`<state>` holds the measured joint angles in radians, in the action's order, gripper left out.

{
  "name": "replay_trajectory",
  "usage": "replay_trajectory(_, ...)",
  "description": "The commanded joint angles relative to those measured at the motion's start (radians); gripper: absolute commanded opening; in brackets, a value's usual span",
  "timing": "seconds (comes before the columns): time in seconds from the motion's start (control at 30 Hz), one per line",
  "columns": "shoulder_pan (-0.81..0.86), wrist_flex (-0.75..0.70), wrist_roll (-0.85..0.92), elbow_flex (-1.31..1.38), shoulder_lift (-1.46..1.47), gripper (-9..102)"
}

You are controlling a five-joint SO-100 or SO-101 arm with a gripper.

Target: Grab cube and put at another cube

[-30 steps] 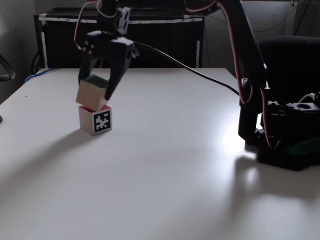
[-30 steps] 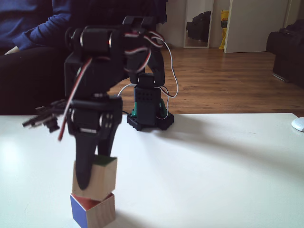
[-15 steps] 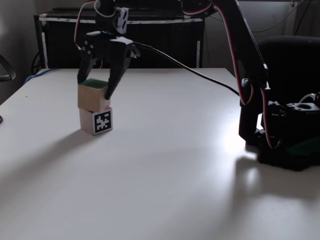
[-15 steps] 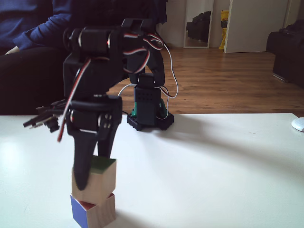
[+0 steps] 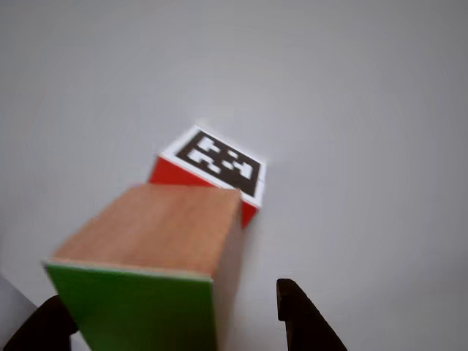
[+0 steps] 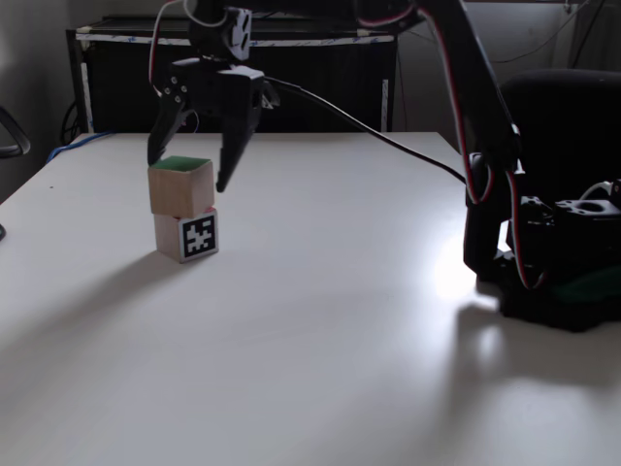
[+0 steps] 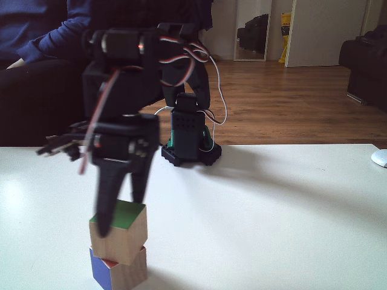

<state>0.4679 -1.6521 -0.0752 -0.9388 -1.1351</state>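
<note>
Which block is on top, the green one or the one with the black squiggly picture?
The wooden cube with the green top is on top. It sits on the red-sided marker cube, which rests on the table.

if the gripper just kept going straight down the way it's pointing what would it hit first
Probably the wooden cube: the open gripper points down with its jaws straddling it, atop the marker cube. Depth is uncertain.

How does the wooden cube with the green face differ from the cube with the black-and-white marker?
The wooden cube sits on top; the marker cube stands below on the table. The wooden cube shows a green top and plain wood grain; the marker cube shows red sides and a black-and-white pattern. In the other view, the wooden cube sits offset, leaving the marker face uncovered. Both look similar in size.
</note>
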Motion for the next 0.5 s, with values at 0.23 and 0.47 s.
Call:
replay_trajectory(0.23,-0.313,0.575,0.015,-1.304,-1.295,31)
replay_trajectory(0.47,-0.333,0.756,0.032,-1.649,-1.529,12)
